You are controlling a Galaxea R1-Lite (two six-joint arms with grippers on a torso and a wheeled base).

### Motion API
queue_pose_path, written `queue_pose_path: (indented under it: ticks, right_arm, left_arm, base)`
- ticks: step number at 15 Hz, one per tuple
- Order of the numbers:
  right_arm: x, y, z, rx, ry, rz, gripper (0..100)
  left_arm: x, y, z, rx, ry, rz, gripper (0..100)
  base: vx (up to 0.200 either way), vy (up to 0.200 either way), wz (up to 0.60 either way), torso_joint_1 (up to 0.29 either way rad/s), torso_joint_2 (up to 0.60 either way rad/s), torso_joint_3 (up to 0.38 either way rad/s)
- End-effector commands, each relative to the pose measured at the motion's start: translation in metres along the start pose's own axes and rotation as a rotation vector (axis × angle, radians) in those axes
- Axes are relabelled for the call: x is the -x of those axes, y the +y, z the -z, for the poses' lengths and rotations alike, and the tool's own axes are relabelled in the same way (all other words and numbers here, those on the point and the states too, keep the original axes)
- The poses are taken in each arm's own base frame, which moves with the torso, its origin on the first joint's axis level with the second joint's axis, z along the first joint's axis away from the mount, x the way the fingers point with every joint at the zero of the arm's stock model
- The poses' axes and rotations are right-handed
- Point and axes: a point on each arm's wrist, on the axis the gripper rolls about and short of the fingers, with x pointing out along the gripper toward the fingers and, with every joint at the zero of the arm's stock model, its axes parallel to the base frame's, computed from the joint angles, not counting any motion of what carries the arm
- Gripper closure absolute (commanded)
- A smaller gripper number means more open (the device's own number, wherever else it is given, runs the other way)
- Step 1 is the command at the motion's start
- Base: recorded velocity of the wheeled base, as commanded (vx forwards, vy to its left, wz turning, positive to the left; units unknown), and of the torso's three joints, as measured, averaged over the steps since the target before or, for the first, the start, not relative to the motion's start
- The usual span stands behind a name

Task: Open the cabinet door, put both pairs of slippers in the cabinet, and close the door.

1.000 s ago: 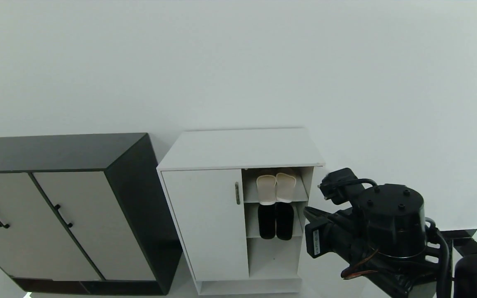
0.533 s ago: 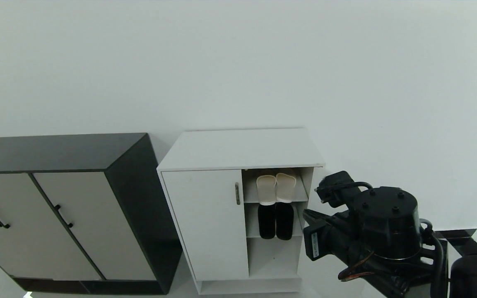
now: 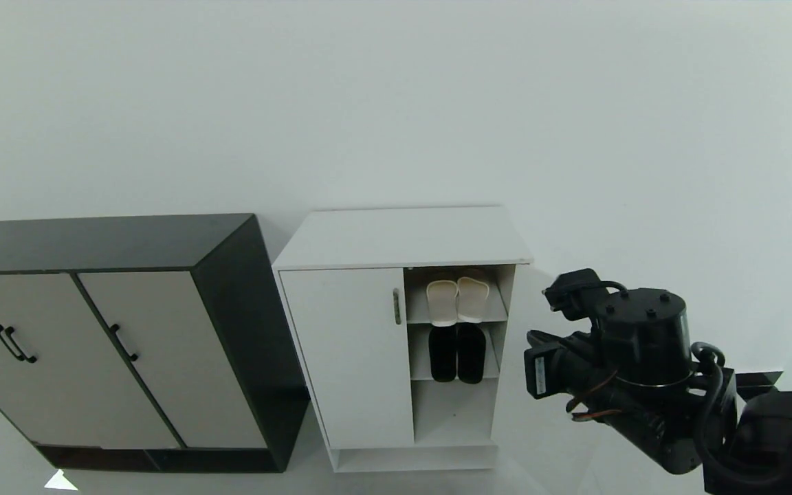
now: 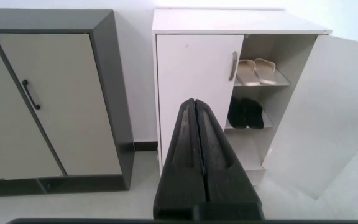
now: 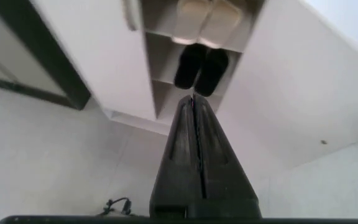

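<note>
Hidden: open door (image 4: 331,112) of white cabinet (image 3: 403,237) cut off at its outer edge in left wrist view; beige slippers (image 3: 457,300) partly cut off in right wrist view.
Beige slippers: side by side at front edge of upper shelf (image 3: 416,318).
Black slippers (image 3: 457,353): on middle shelf (image 3: 418,377), directly below.
Left gripper (image 4: 196,101): clenched on nothing, well apart from cabinet, pointing toward closed door (image 3: 348,350).
Right gripper (image 5: 193,98): clenched, empty, pointing toward black slippers, apart from them.

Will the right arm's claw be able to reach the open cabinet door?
Probably yes. The right claw is shut and holds nothing, and the open door stands close beside it with nothing between them.
</note>
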Motion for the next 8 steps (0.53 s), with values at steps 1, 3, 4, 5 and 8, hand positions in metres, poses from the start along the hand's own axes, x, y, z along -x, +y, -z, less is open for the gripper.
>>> queue_pose_path:
  ticks: [1,3,4,5,8]
  right_arm:
    - [-0.008,-0.013,-0.006,-0.017,-0.014,0.046,100]
    - [-0.014,-0.027,-0.011,-0.036,-0.025,0.091,100]
    - [-0.017,-0.035,-0.014,-0.044,-0.028,0.111,100]
    - [-0.020,-0.042,-0.015,-0.053,-0.031,0.119,100]
    - [-0.034,-0.079,-0.018,-0.072,-0.024,0.184,100]
  left_arm:
    - [0.000,0.000,0.000,0.000,0.000,-0.002,100]
    - [0.000,0.000,0.000,0.000,0.000,0.000,100]
    - [0.000,0.000,0.000,0.000,0.000,0.000,100]
    - [0.000,0.000,0.000,0.000,0.000,0.000,100]
    - [0.000,0.000,0.000,0.000,-0.002,0.000,100]
  base:
    - [0.000,0.000,0.00,0.000,0.00,0.000]
    - [0.000,0.000,0.00,0.000,0.00,0.000]
    - [0.000,0.000,0.00,0.000,0.00,0.000]
    - [0.000,0.000,0.00,0.000,0.00,0.000]
    - [0.000,0.000,0.00,0.000,0.00,0.000]
